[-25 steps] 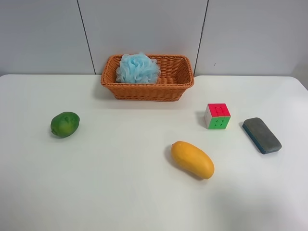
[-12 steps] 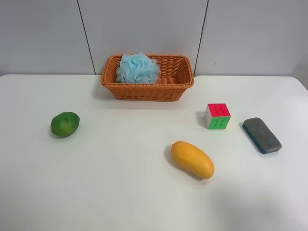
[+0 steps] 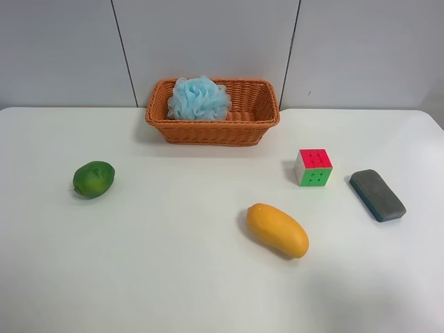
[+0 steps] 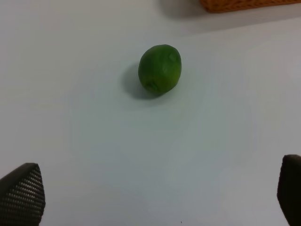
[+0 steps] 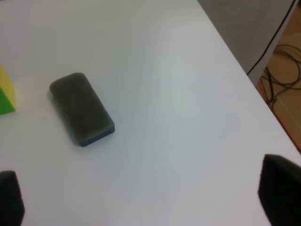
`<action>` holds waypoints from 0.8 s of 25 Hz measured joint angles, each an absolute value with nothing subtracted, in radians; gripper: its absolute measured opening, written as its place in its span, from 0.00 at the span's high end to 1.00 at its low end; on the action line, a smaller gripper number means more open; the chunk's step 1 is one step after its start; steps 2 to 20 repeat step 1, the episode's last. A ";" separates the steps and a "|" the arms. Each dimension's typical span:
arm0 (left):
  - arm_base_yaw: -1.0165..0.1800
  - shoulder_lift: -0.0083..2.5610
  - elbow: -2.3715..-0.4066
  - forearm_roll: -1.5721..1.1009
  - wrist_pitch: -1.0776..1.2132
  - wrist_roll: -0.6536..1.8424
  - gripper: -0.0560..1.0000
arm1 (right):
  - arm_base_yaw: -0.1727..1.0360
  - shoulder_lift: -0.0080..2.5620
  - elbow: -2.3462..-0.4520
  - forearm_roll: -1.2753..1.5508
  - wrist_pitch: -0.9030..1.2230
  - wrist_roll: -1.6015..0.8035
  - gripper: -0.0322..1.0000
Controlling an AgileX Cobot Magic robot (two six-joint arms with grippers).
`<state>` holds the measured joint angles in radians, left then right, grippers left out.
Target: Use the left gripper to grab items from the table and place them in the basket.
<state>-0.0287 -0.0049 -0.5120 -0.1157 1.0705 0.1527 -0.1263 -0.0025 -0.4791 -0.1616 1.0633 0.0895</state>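
The wicker basket [image 3: 253, 111] stands at the back of the white table [image 3: 173, 263] with the light-blue bath pouf [image 3: 198, 98] inside it. The green fruit [image 3: 93, 179] lies at the exterior high view's left, the mango [image 3: 277, 229] in the middle front, the puzzle cube [image 3: 313, 167] and the grey-blue block [image 3: 377, 195] at the right. No arm shows in the exterior high view. My left gripper [image 4: 155, 197] is open and empty, short of the green fruit [image 4: 159, 69]. My right gripper [image 5: 141, 197] is open and empty, short of the block [image 5: 82, 108].
A grey panelled wall stands behind the table. In the right wrist view the table's edge [image 5: 244, 75] runs well away from the block, with cables [image 5: 282, 70] on the floor beyond. A corner of the basket [image 4: 244, 4] shows in the left wrist view.
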 joint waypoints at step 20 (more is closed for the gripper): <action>-0.029 -0.005 -0.512 -0.116 1.071 0.153 0.01 | -0.126 -0.002 -0.479 -0.162 1.063 0.090 0.01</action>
